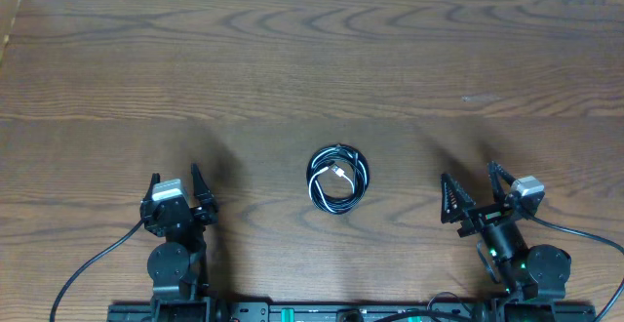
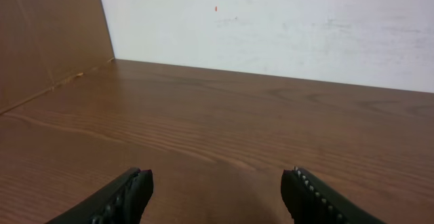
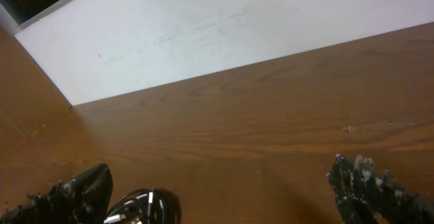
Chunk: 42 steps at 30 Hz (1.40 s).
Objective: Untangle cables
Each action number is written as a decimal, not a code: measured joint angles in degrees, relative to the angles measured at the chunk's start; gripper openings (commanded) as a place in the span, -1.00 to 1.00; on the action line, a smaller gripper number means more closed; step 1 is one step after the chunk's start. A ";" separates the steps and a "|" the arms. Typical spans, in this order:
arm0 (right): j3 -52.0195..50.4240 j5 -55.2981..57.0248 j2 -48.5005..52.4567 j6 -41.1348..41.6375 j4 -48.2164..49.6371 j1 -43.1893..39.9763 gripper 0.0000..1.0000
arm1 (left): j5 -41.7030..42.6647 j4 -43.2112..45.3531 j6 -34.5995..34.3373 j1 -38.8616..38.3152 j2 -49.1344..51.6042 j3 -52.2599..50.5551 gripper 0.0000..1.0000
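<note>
table (image 1: 312,59): big brown wood top, bare apart from the one bundle and the two arms at the near edge

left hand (image 1: 175,176): parked by the near edge, toward the left corner. Fingers parted a fair way with nothing between them, and its own camera shows only bare wood ahead

right hand (image 1: 469,173): same deal by the near edge, toward the right corner. It's spread as wide as it goes and holding nothing

cables (image 1: 338,179): one small tight coil, black and white loops wound together. It lies about mid-width of the table, nearer the near edge than the far one, between the two hands and well apart from both

progress: basically zero, I'd say. Nothing is pulled free and neither hand is touching the coil

left to do: all of it. Reach in, grab a strand, and tease the black and white apart
</note>
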 measured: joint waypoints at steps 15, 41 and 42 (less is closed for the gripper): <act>0.00 0.02 0.00 0.00 0.00 0.00 0.98 | 0.00 0.02 0.00 0.00 0.00 0.00 0.32; 0.02 5.27 0.35 -0.24 8.04 0.00 0.98 | 9.35 -2.03 -5.07 0.02 3.76 1.46 0.33; 0.04 5.35 0.70 -0.22 8.22 0.00 0.99 | 9.99 -2.36 -5.49 0.00 5.11 2.16 0.32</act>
